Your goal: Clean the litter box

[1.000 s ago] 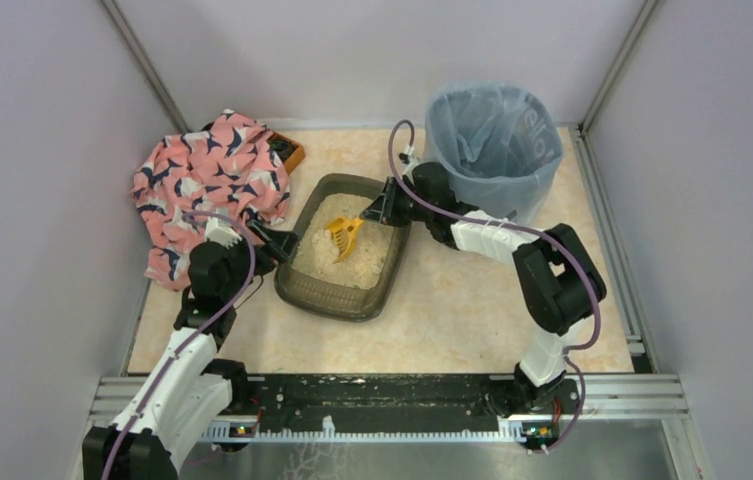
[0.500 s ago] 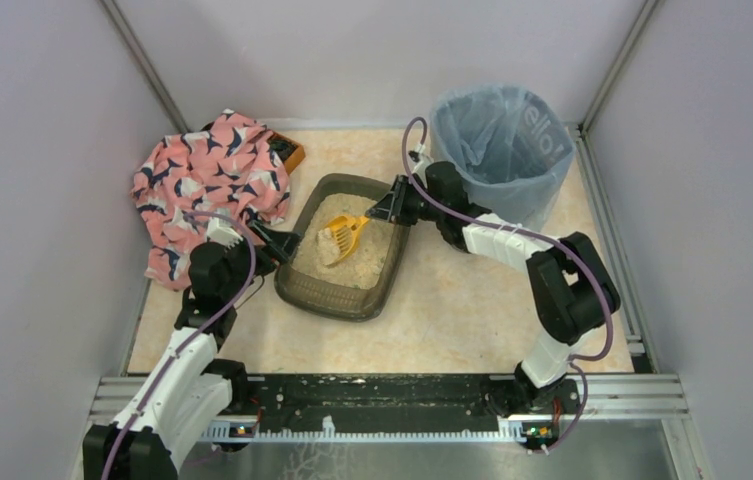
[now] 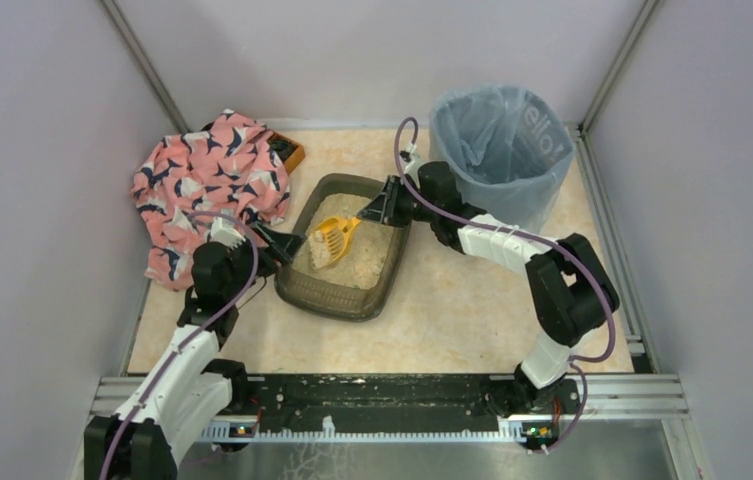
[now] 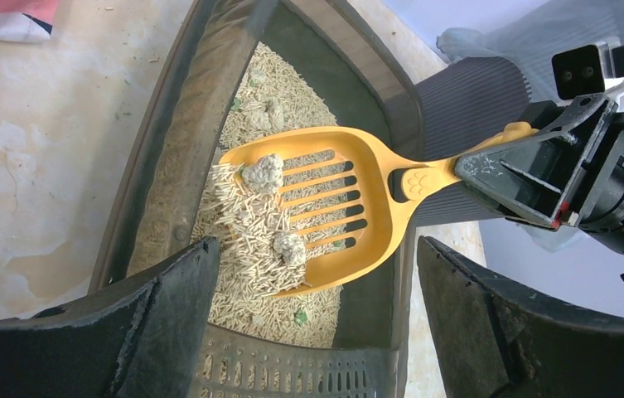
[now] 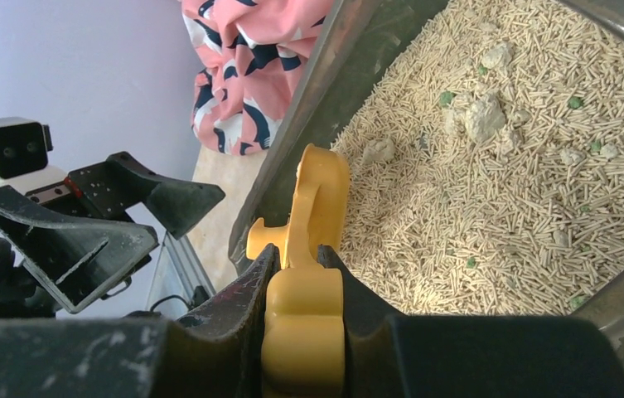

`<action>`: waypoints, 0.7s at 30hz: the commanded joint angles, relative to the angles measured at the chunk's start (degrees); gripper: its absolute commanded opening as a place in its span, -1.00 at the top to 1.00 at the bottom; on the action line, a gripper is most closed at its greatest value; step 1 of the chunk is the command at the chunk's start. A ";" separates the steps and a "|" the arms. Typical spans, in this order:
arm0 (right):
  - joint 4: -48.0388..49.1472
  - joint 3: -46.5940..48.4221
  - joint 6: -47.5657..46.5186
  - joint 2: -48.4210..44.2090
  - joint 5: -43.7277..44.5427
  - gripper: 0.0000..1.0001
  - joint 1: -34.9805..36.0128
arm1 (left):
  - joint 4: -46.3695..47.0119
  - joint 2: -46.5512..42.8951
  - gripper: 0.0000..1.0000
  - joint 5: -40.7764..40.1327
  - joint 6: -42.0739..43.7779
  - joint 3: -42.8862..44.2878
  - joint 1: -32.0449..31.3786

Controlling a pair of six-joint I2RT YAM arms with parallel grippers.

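Mid-tabletop (image 3: 452,300), litter box (image 3: 337,300); at its near-left rim, left claw (image 3: 280,241) spread wide, holding nothing. Just above it, scoop (image 3: 332,232) loaded with clumps (image 4: 265,172), handle pinched in the right claw (image 3: 377,208): likely to spill short of the bin (image 3: 497,140) if tilted or jolted. Right arm (image 3: 497,240) stretched low across, elbow folded out right.

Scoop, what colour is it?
The scoop is yellow-orange, clearest in the left wrist view.

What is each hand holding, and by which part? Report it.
The right hand grips the yellow scoop by the end of its handle. The left hand is open and holds nothing.
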 commanded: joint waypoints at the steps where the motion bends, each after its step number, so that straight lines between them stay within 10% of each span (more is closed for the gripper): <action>1: 2.98 2.85 -0.45 -1.47 0.97 1.00 0.34 | 0.22 -1.38 -0.87 -0.03 1.27 0.50 0.16; 21: -1.38 6.17 -5.08 -1.11 4.93 1.00 2.41 | 1.86 -1.03 -0.87 1.77 0.43 0.38 0.16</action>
